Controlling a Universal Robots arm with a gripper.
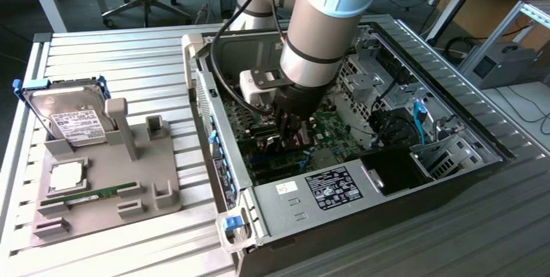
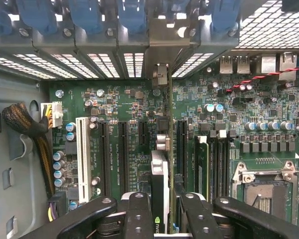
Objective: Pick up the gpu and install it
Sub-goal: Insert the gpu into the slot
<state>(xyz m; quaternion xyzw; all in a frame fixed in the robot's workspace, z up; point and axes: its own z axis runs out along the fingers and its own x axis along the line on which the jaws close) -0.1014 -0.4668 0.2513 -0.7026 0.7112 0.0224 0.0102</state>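
Inside the open grey metal computer case (image 1: 404, 190), our black two-fingered gripper (image 2: 162, 211) grips the thin black gpu (image 2: 160, 169) edge-on above the green motherboard (image 2: 129, 109); seating needs careful slot alignment.

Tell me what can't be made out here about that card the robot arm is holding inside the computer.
- Whether the gpu is seated: in the wrist view it is edge-on and hides the slot under it.
- The gpu's outline in the exterior view: the arm and gripper cover most of it.
- Print on the case label: too small to read.
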